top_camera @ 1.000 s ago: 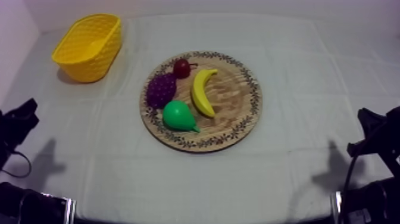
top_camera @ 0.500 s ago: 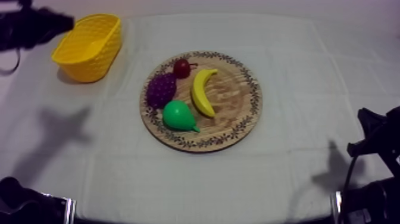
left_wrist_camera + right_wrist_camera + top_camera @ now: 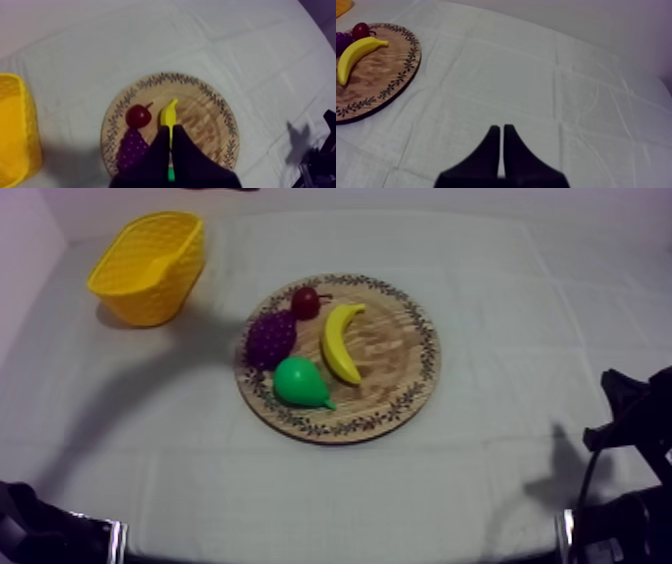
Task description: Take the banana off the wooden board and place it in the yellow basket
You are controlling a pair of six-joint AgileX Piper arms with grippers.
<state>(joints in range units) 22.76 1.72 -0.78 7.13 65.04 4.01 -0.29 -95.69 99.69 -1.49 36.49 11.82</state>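
Observation:
The yellow banana lies on the round wooden board, right of the purple grapes, the small red fruit and the green pear. The yellow basket stands at the table's far left. My left gripper hangs high, out of the top view, shut as a narrow wedge, its tips only in line with the banana in the left wrist view. My right gripper is shut over bare cloth, off to the side of the board and banana. In the top view my right gripper rests low at the right.
From the left wrist view, the basket sits beside the board, with the red fruit and grapes next to the banana. A long arm shadow crosses the cloth toward the board.
My left arm rose from its rest at the lower left, passed over the basket, and now sits high up, out of the top view. The right arm has not moved.

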